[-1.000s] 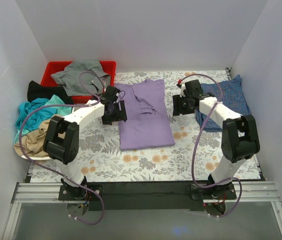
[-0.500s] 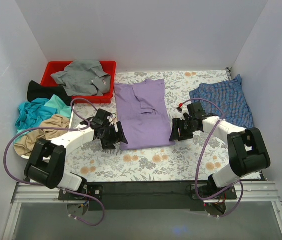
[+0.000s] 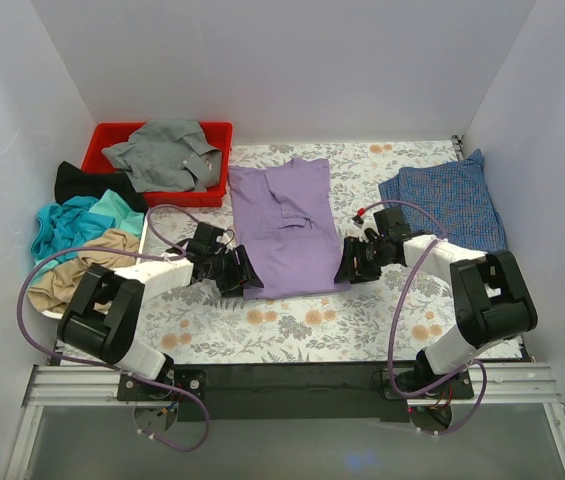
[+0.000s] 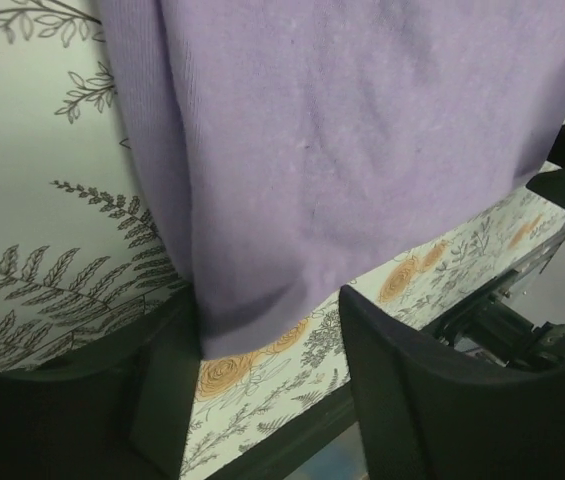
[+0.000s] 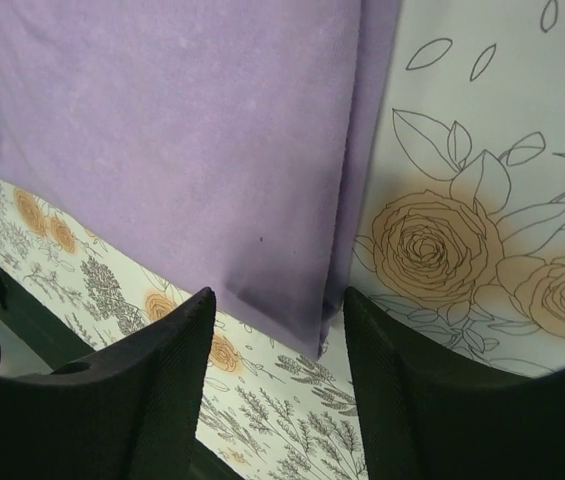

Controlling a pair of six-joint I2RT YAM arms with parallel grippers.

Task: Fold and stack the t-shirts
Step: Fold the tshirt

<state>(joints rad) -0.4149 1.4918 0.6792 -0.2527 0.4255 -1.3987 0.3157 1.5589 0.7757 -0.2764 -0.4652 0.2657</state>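
Note:
The lavender-purple t-shirt point(image 3: 289, 225) lies partly folded lengthwise in the middle of the floral cover. My left gripper point(image 3: 238, 272) is open at its near left corner; the left wrist view shows that corner point(image 4: 252, 310) lying between the open fingers. My right gripper point(image 3: 347, 265) is open at the near right corner, and that corner point(image 5: 312, 320) sits between its fingers in the right wrist view. The blue checked t-shirt point(image 3: 452, 200) lies at the right. A grey t-shirt point(image 3: 162, 150) sits in the red bin point(image 3: 102, 140).
A black shirt point(image 3: 87, 182), a teal one point(image 3: 72, 220) and a tan one point(image 3: 77, 268) are piled at the left edge. White walls close in the left, back and right sides. The black rail runs along the near edge.
Both arms swept from the shirt's far half down toward me along its sides. Both grippers now sit low at the shirt's near corners.

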